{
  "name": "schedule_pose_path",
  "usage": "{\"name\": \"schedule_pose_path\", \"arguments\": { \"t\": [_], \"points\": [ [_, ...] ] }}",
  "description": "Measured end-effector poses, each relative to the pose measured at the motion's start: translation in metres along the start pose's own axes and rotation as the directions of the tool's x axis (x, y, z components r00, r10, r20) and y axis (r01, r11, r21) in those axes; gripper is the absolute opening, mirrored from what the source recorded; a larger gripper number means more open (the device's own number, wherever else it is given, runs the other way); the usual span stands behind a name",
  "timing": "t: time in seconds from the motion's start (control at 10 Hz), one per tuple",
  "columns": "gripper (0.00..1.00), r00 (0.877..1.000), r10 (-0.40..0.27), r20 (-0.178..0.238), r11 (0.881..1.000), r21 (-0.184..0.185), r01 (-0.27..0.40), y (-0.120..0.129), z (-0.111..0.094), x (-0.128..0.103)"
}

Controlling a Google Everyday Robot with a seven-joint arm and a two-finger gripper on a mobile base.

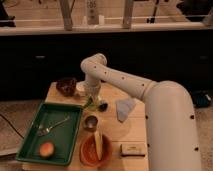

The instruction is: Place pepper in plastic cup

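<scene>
My gripper [93, 98] hangs from the white arm and is low over the back middle of the wooden table [112, 131]. Right under it shows a pale yellow-green bit of the plastic cup [89, 104], mostly hidden by the wrist. A small dark rounded thing, likely the pepper [102, 106], lies on the table just right of the gripper. I cannot tell whether the gripper touches it.
A small metal cup [90, 122] stands in front of the gripper. A white tub [80, 88] and a dark bowl [66, 86] are at the back left. A green tray [30, 142] holds a fork and an orange fruit [46, 149]. An orange bowl [88, 152], a pale cloth [124, 108] and a small box [132, 149] lie nearby.
</scene>
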Motion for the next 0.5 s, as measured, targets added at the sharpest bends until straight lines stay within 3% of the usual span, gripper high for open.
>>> {"name": "schedule_pose_path", "arguments": {
  "t": [0.2,0.5],
  "points": [
    [0.77,1.0,-0.005,0.007,1.0,0.004,0.005,-0.0051,0.0013,-0.0004],
    [0.8,1.0,-0.013,0.015,1.0,0.004,0.013,-0.0079,0.0027,-0.0016]
  ]
}}
